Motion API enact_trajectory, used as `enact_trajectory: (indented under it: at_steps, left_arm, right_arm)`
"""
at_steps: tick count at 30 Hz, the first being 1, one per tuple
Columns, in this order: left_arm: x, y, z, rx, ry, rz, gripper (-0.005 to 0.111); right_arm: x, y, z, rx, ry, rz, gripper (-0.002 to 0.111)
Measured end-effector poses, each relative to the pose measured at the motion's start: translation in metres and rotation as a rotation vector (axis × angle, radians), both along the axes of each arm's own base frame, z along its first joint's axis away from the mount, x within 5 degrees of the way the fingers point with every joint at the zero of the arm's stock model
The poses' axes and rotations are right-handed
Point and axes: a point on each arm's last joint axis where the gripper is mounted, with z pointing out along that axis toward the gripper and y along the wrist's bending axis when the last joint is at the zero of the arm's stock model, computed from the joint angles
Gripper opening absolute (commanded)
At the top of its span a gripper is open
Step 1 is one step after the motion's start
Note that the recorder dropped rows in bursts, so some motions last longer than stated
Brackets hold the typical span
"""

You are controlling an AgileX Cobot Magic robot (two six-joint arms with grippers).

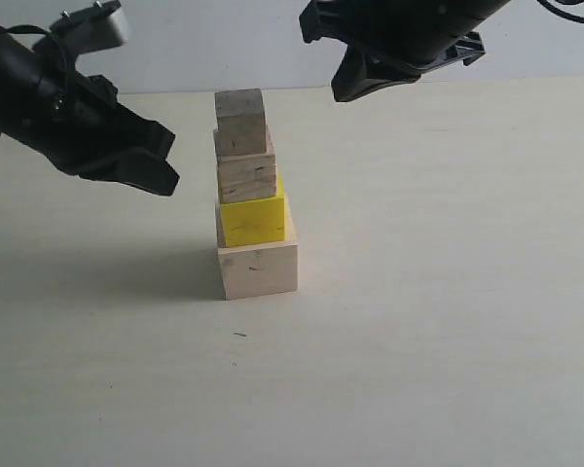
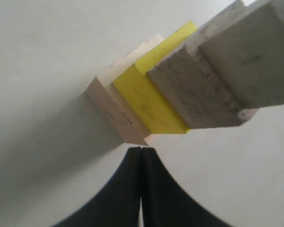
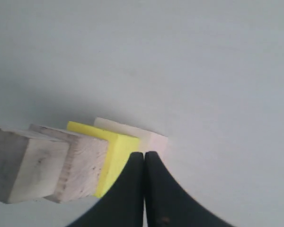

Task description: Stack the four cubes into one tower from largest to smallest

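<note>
On the bench (image 1: 448, 321), at centre: tower (image 1: 256, 195), four tiers, apparently complete.
- Base: largest pale cube (image 1: 259, 269); then yellow cube (image 1: 254, 220), grained cube (image 1: 246, 167), smallest cube (image 1: 239, 109) as tip.
- Edges stepped, not flush, so a nudge would likely topple it.
- Left fingers (image 1: 146, 170): pressed together, empty, near the tower's middle tiers.
- Right fingers (image 1: 355, 83): likewise closed, empty, above and apart from the tip, presumably holding clear.
- Open bench surrounds the tower.

Pale tabletop (image 1: 448, 321), white wall (image 1: 224, 44) behind
</note>
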Motion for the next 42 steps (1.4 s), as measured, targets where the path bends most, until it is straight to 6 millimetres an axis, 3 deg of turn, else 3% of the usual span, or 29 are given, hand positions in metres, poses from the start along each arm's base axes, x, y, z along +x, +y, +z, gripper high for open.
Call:
enact_trajectory:
  at_steps: [7, 17, 22, 25, 28, 32, 37, 42]
  left_arm:
    - [0.013, -0.008, -0.033, -0.023, 0.076, -0.001, 0.000]
    - [0.022, 0.006, -0.061, -0.016, 0.096, 0.090, 0.000]
    - [0.026, 0.001, -0.076, -0.067, 0.115, 0.068, 0.000]
    - [0.028, 0.000, -0.094, -0.063, 0.135, 0.029, 0.000]
    - [0.036, 0.012, -0.109, -0.076, 0.155, 0.048, 0.000]
    - [0.047, 0.023, -0.108, -0.218, 0.105, 0.047, 0.000]
    - [0.050, 0.022, -0.130, -0.248, 0.137, 0.042, 0.000]
    - [0.052, 0.020, -0.134, -0.275, 0.127, 0.044, 0.000]
  right_arm:
    - [-0.006, -0.005, -0.018, -0.046, 0.056, -0.025, 0.000]
    - [-0.014, -0.011, -0.044, -0.076, 0.100, -0.044, 0.000]
    - [-0.013, -0.011, -0.047, -0.074, 0.090, -0.053, 0.000]
    - [-0.013, -0.011, -0.047, -0.074, 0.088, -0.053, 0.000]
    - [-0.014, -0.011, -0.047, -0.076, 0.094, -0.051, 0.000]
    - [-0.014, -0.011, -0.047, -0.076, 0.096, -0.050, 0.000]
    - [-0.014, -0.011, -0.047, -0.076, 0.096, -0.050, 0.000]
    - [-0.014, -0.011, -0.047, -0.076, 0.096, -0.050, 0.000]
